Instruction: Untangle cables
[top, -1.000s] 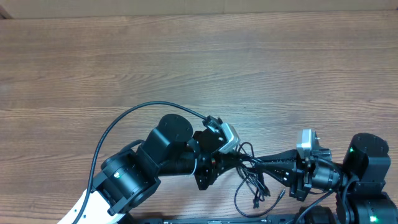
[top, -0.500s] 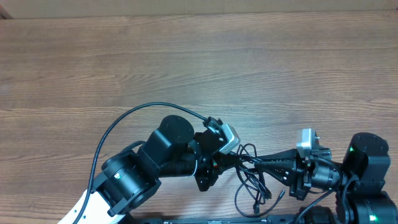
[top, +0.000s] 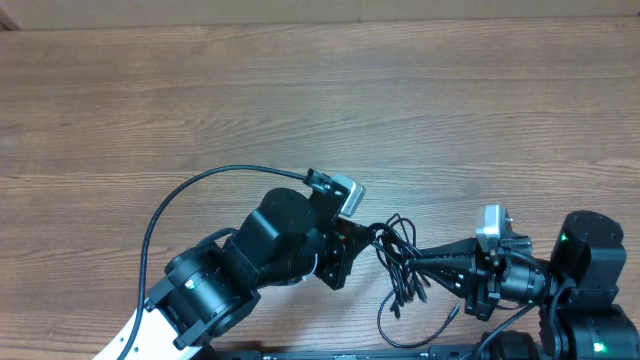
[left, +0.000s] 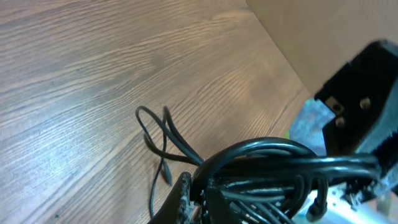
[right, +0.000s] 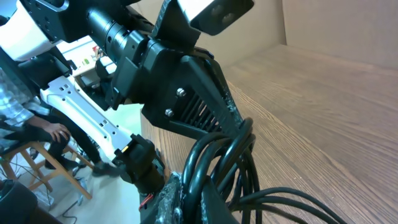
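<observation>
A tangle of black cables (top: 402, 262) hangs above the table between the two arms. My left gripper (top: 372, 238) is shut on the bundle's left side; the left wrist view shows the strands (left: 273, 171) clamped in its jaws (left: 200, 190), with a loose loop (left: 163, 134) hanging over the wood. My right gripper (top: 425, 265) is shut on the bundle's right side; the right wrist view shows thick strands (right: 217, 158) pinched between its fingers (right: 193, 196). Loose ends (top: 395, 315) trail toward the front edge.
The wooden table (top: 300, 100) stretches away behind the arms. The left arm's own black cable (top: 190, 195) arcs over the table at left. A cardboard wall (left: 323, 37) rises beyond the table in the left wrist view.
My left gripper has turned and moved up and to the left, pulling the cable bundle with it. The loops have drawn upward and tighter. The right arm has stayed put.
</observation>
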